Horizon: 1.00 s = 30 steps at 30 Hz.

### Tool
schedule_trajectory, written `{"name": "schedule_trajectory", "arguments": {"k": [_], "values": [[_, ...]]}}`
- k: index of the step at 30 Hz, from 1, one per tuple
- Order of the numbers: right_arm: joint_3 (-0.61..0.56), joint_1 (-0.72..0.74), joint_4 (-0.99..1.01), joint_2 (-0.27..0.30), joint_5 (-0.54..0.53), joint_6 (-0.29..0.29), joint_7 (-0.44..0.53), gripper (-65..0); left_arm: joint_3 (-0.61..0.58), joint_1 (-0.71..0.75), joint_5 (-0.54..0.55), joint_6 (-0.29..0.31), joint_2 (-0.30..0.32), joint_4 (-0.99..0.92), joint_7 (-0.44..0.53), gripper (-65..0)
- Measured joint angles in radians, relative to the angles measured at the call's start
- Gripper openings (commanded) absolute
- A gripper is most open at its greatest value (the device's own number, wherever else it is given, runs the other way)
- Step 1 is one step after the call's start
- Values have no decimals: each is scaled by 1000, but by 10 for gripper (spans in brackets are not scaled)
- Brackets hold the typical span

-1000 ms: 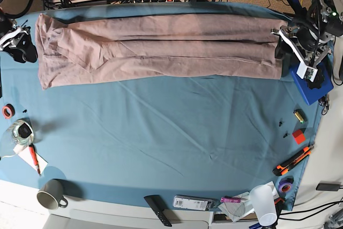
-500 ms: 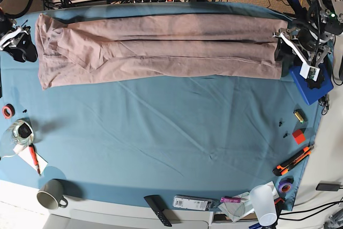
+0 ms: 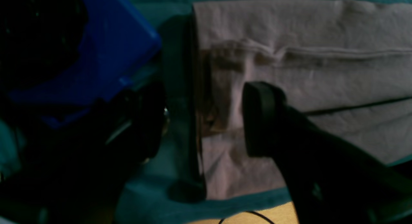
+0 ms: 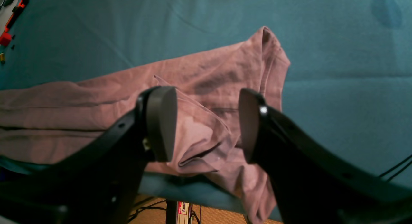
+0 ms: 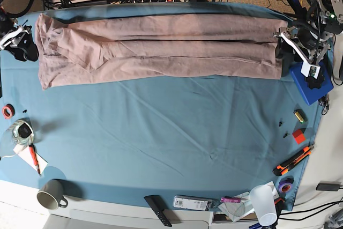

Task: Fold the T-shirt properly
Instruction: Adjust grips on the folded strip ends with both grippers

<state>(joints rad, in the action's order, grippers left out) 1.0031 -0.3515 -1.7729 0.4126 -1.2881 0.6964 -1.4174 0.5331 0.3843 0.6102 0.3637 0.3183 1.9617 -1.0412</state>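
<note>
The T-shirt (image 5: 161, 46) lies folded lengthwise into a long mauve strip across the far part of the teal table cloth (image 5: 171, 132). My left gripper (image 5: 282, 44) stands at the strip's right end. In the left wrist view it (image 3: 202, 121) is open, and the T-shirt's (image 3: 322, 72) hemmed edge runs between its fingers (image 3: 260, 117). My right gripper (image 5: 21, 46) is at the strip's left end. In the right wrist view it (image 4: 206, 127) is open above the rumpled sleeve end of the T-shirt (image 4: 209, 72), with nothing gripped.
A blue box (image 5: 308, 81) sits just beside the left gripper. Along the edges lie a mug (image 5: 51, 194), a plastic cup (image 5: 263, 202), an orange cutter (image 5: 292, 160), a red tape roll (image 5: 7, 111), a remote (image 5: 158, 210) and a glass jar (image 5: 20, 131).
The left gripper has opened wider and shifted slightly toward the far edge. The right gripper has stayed where it was. The T-shirt lies as before.
</note>
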Motion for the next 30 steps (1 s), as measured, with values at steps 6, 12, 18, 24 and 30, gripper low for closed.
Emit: {"name": "schedule_trajectory", "arguments": {"k": [6, 12, 18, 24, 30], "values": [[0, 0, 0, 1, 0, 0, 0, -340, 0, 0, 3, 0, 0, 0, 0, -288], [0, 0, 0, 6, 1, 1, 0, -340, 0, 0, 23, 0, 0, 3, -9, -288], [0, 0, 0, 5, 1, 1, 0, -340, 0, 0, 64, 0, 0, 5, -21, -288], [-37, 0, 0, 5, 72, 1, 3, -340, 0, 0, 64, 0, 0, 5, -20, -288], [-158, 0, 27, -23, 136, 1, 0, -340, 0, 0, 64, 0, 0, 5, -22, -288]]}}
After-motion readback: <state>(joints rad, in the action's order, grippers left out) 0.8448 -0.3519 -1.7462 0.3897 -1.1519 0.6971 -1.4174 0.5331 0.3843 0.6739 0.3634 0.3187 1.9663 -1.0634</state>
